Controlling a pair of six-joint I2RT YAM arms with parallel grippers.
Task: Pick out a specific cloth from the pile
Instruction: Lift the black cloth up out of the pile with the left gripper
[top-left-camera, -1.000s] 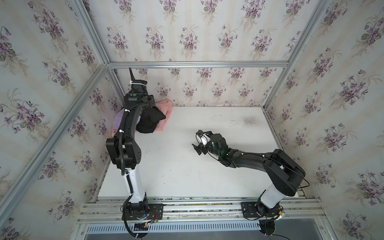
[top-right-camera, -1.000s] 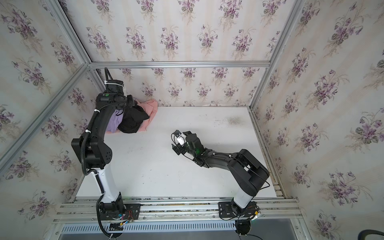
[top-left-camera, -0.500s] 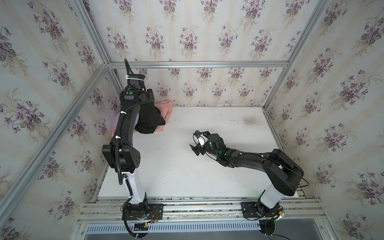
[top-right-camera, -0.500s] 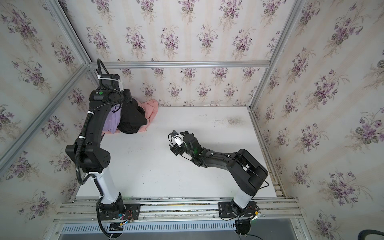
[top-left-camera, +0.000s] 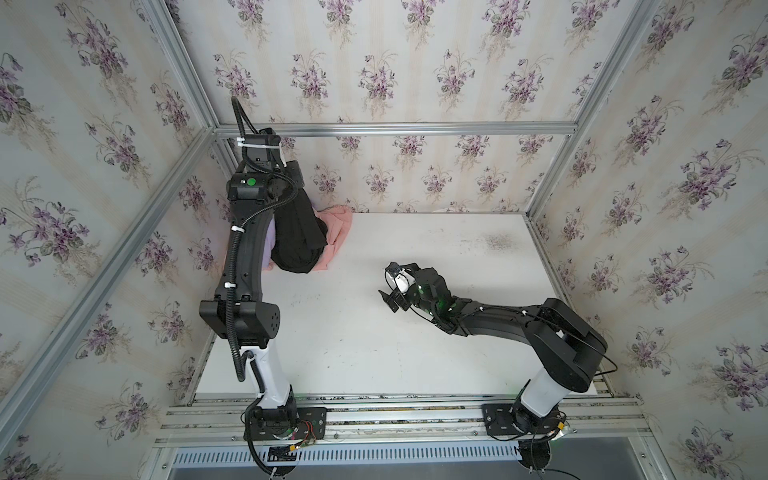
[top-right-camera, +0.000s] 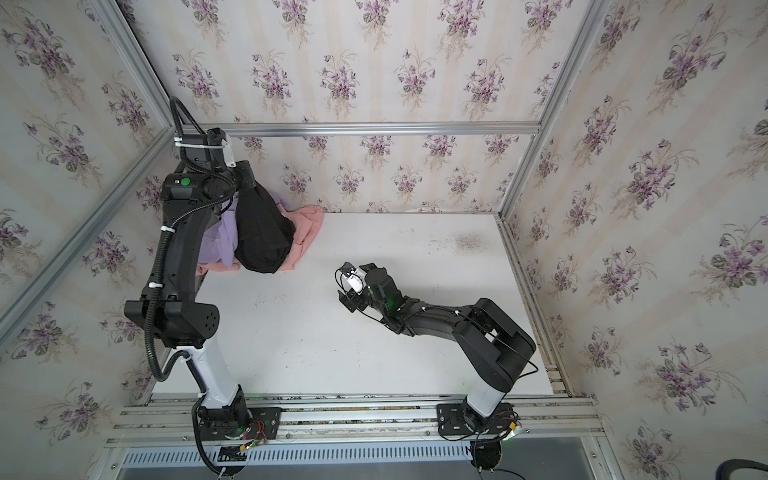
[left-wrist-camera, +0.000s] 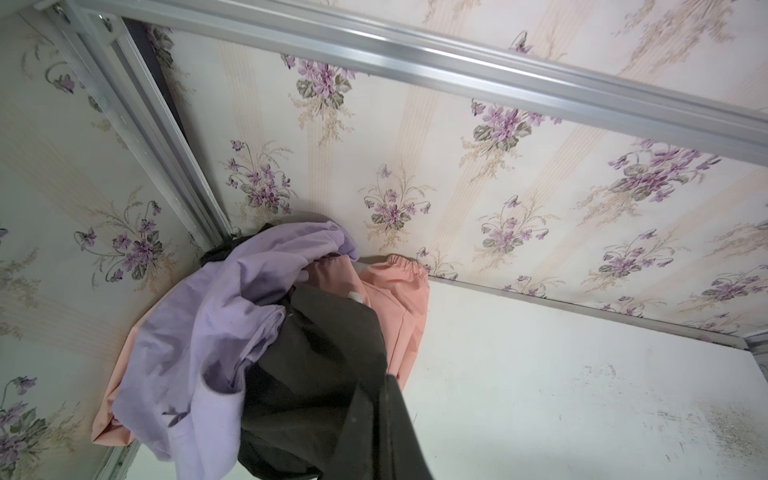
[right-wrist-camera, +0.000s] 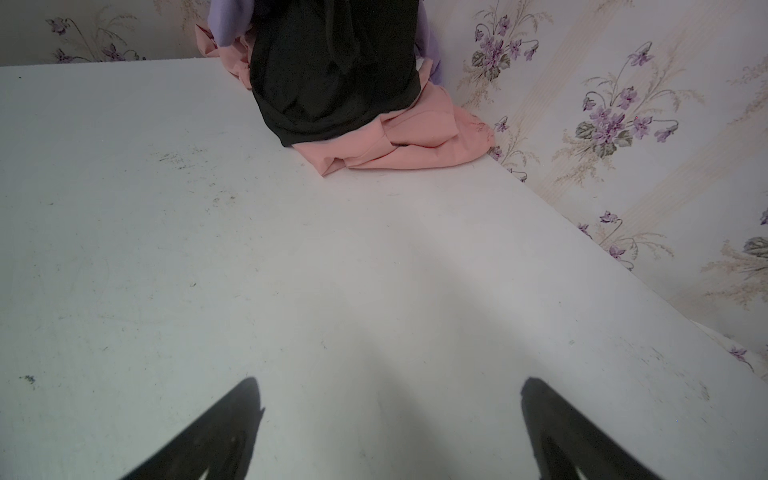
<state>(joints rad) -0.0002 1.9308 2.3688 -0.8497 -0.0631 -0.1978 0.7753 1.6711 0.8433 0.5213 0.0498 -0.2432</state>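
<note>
The black cloth (top-left-camera: 297, 235) hangs in a long drape from my left gripper (top-left-camera: 293, 176), which is shut on its top end high above the back left corner. The cloth's lower end still rests on the pile (top-left-camera: 336, 228), where a salmon-pink garment (left-wrist-camera: 401, 307) and a lilac-purple one (left-wrist-camera: 216, 328) lie against the wall. In the left wrist view the fingers show in front of the cloth (left-wrist-camera: 328, 374). My right gripper (top-left-camera: 390, 280) stands open and low over mid-table, with nothing between its fingertips (right-wrist-camera: 232, 415), facing the pile (right-wrist-camera: 395, 141).
The white table (top-left-camera: 374, 357) has scuff marks near the back right. Flowered walls and aluminium frame rails (top-left-camera: 395, 129) close in the left, back and right sides. The pile sits tight in the back left corner.
My left arm has risen and drawn the black cloth up from the pile, stretching it into a longer drape. The right gripper has drifted slightly left.
</note>
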